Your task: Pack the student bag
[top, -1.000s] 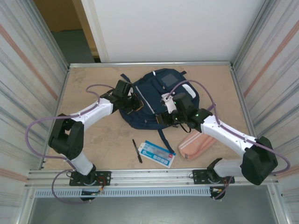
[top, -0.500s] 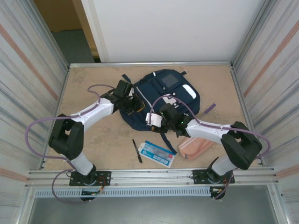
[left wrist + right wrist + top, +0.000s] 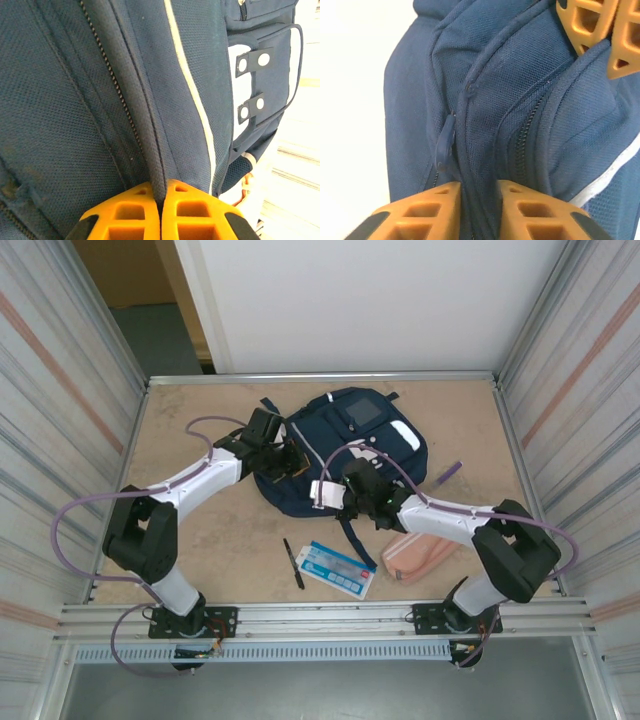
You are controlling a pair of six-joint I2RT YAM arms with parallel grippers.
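The left gripper (image 3: 161, 210) pinched the backpack's (image 3: 355, 445) seam; the right gripper (image 3: 477, 207) straddled a fabric ridge, jaws part open.

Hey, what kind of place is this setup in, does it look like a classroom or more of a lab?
More likely a robot test cell than a classroom: a tan tabletop boxed in by corrugated panel walls with an aluminium rail along the near edge. The student bag, pen and pink pouch look like staged props.
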